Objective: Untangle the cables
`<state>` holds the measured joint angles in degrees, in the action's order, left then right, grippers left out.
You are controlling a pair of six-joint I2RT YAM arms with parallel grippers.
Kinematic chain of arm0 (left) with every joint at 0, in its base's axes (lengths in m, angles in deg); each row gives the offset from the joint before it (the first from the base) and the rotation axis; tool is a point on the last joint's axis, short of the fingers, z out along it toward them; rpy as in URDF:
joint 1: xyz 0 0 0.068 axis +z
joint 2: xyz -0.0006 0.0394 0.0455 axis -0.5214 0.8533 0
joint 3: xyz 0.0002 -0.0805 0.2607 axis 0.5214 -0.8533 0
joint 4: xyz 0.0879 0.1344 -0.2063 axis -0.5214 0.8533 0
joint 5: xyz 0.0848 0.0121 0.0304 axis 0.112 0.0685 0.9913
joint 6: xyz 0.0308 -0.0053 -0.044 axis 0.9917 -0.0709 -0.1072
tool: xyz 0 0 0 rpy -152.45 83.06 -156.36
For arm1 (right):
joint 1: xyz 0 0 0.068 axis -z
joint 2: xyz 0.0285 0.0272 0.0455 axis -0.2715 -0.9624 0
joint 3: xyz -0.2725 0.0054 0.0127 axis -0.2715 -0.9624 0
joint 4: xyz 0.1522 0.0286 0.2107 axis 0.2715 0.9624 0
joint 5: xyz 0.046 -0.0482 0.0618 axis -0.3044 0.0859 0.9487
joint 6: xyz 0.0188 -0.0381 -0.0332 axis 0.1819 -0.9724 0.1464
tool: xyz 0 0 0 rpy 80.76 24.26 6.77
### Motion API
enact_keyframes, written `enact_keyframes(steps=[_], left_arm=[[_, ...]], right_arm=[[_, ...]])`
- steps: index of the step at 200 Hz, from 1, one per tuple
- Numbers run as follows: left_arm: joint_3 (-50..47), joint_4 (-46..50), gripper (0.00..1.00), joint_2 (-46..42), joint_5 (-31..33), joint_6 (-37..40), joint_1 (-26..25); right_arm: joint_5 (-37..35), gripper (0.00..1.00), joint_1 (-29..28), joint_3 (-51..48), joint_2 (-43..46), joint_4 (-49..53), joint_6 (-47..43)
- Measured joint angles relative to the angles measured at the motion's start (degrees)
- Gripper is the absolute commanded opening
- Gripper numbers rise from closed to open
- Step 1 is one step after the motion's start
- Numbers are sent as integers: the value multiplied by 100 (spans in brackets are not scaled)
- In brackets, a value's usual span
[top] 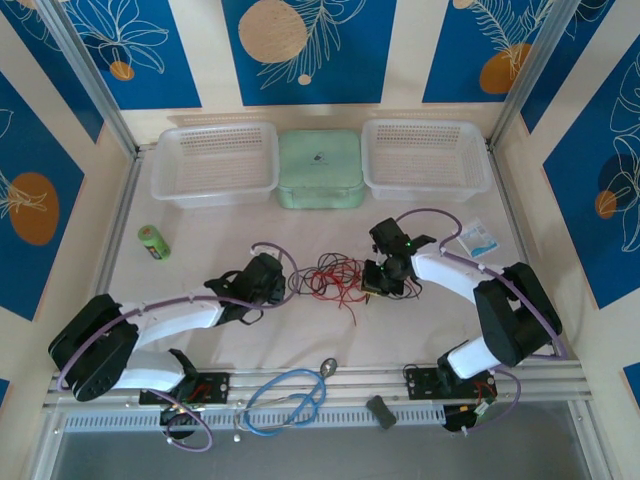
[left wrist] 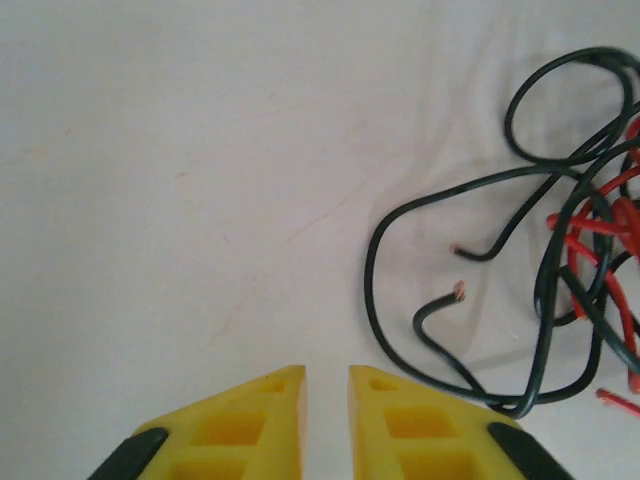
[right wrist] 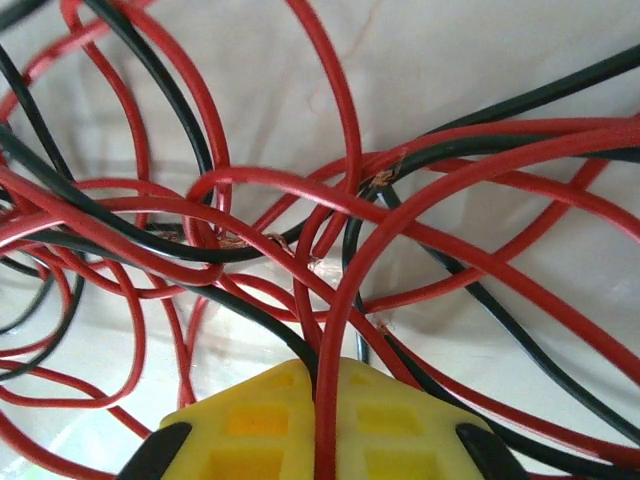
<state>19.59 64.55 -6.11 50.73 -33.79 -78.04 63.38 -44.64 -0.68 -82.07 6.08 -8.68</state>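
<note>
A tangle of thin red and black cables point(top: 330, 275) lies on the white table between the two arms. In the right wrist view the red and black cables point(right wrist: 300, 215) loop close in front of the lens. My right gripper point(right wrist: 327, 370) is shut on a red cable that runs up between its yellow fingers point(right wrist: 400, 410); a black strand passes alongside. My right gripper point(top: 378, 280) sits at the tangle's right edge. My left gripper point(left wrist: 327, 375) is open with a narrow gap, nothing in it, left of black cable ends point(left wrist: 458, 292). From above, my left gripper point(top: 272, 278) stands at the tangle's left.
Two clear baskets point(top: 215, 160) point(top: 425, 155) flank a green lidded box point(top: 320, 168) at the back. A green can point(top: 153, 242) lies at the left, a small packet point(top: 478, 238) at the right. A light-blue looped cable point(top: 285, 400) and a metal piece point(top: 328, 367) lie near the front rail.
</note>
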Motion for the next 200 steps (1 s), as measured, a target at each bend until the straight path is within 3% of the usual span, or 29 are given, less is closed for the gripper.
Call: enact_keyframes(steps=[43, 89, 112, 138, 200], left_arm=[[-46, 107, 42, -105, -31, -50, 0], [363, 737, 65, -520, -168, 55, -151], [994, 1021, 71, -433, -319, 131, -205], [1652, 1075, 71, 105, -553, 149, -208], [2146, 807, 70, 1784, -800, 326, -205]], right_arm=[[81, 45, -7, -114, 208, 17, -219], [57, 69, -186, -181, 1344, 496, -13], [90, 68, -61, -59, 1700, 743, 273], [369, 66, 256, -57, 1626, 592, 970], [831, 63, 444, -168, 289, -704, 2472]])
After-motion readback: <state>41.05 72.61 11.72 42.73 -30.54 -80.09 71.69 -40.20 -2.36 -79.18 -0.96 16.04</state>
